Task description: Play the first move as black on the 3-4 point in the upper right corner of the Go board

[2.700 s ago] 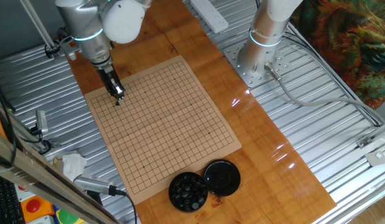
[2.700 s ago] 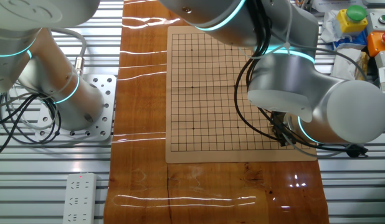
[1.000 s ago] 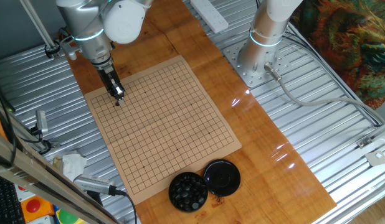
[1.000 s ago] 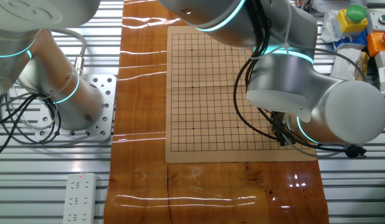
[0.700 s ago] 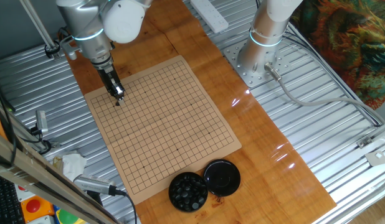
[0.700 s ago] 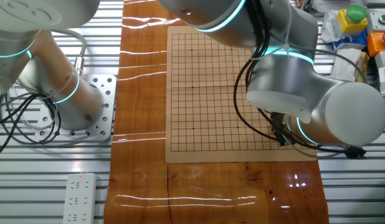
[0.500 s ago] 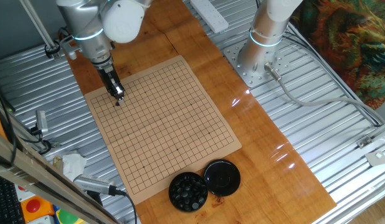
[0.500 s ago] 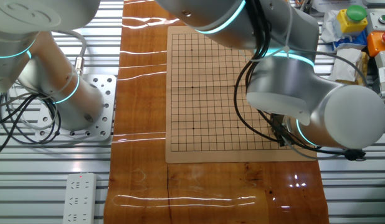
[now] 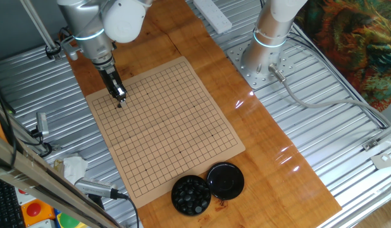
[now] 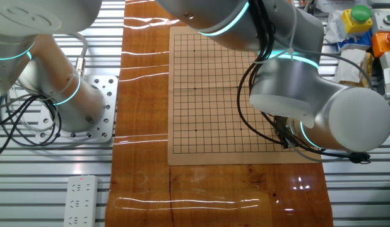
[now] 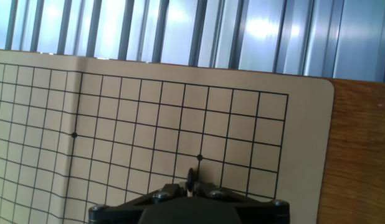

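Observation:
The Go board [image 9: 167, 130] lies on the wooden table, with no stones on its grid. My gripper [image 9: 120, 101] stands upright just above the board near its far left corner. In the hand view the gripper [image 11: 190, 184] is shut on the tiny black stone [image 11: 190, 177], held edge-on between the fingertips, just below a star point [image 11: 199, 157] close to the board's corner. In the other fixed view the gripper [image 10: 287, 142] is mostly hidden behind the arm, over the board's [image 10: 207, 82] near right corner.
A round black bowl [image 9: 191, 194] full of black stones and its flat black lid [image 9: 225, 180] sit off the board's near end. A second arm's base [image 9: 262, 60] stands at the far right. Clutter [image 9: 75, 168] lies left of the board.

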